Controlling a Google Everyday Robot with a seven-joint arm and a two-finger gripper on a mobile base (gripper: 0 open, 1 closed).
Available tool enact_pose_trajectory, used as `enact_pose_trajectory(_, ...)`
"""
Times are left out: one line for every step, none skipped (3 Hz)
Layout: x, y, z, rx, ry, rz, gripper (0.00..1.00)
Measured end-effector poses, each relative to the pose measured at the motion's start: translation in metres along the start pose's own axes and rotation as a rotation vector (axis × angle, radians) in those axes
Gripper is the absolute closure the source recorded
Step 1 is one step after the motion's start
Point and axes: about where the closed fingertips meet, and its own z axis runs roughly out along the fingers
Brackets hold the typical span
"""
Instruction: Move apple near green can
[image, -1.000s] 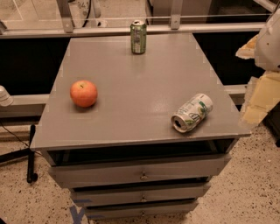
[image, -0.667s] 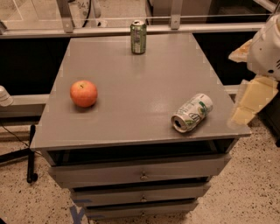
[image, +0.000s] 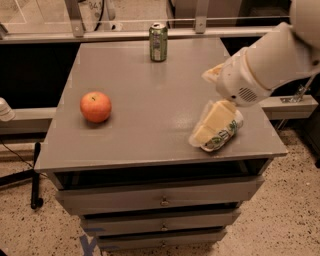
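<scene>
- Tabletop (image: 150, 95): grey, flat, on a drawer cabinet (image: 160, 199) that fills the middle of the frame. It carries all three items.
- Robot arm (image: 270, 62): white, comes in from the upper right and hangs over the right side of the tabletop.
- Gripper (image: 200, 107): right of centre, above the tabletop, well apart from the apple. The fingers (image: 215, 120) are spread and hold nothing. The lower one overlaps the lying can in this view; contact can't be told.
- White-silver can (image: 225, 136): lies on its side at the right front of the tabletop, with green leaf marks. Not the target, and it could roll if nudged.
- Apple (image: 95, 106): left of centre, sits stem dimple up, alone, with free space all round.
  - Handling guess: firm, fairly heavy for its size, with smooth waxy skin, so a bit slippery. It's round, so an off-centre squeeze would roll it or squirt it out.
  - Take hold across the widest part, fingers on opposite sides and low enough to pass the equator. It's wider than a can, so it needs a wide spread.
  - Bruises under hard force, so moderate squeeze only.
- Green can (image: 158, 42): upright at the top centre, by the back edge, well apart from the apple. Likely light and tippy, so set the apple beside it without bumping it.
</scene>
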Motion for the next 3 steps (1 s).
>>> enact_pose_trajectory(-0.071, 0.027, 0.050, -0.072, -0.157, -0.040, 0.00)
enact_pose_trajectory(-0.071, 0.027, 0.050, -0.072, -0.157, -0.040, 0.00)
enact_pose_trajectory(-0.085, 0.022, 0.066, -0.061, -0.198, -0.028, 0.00)
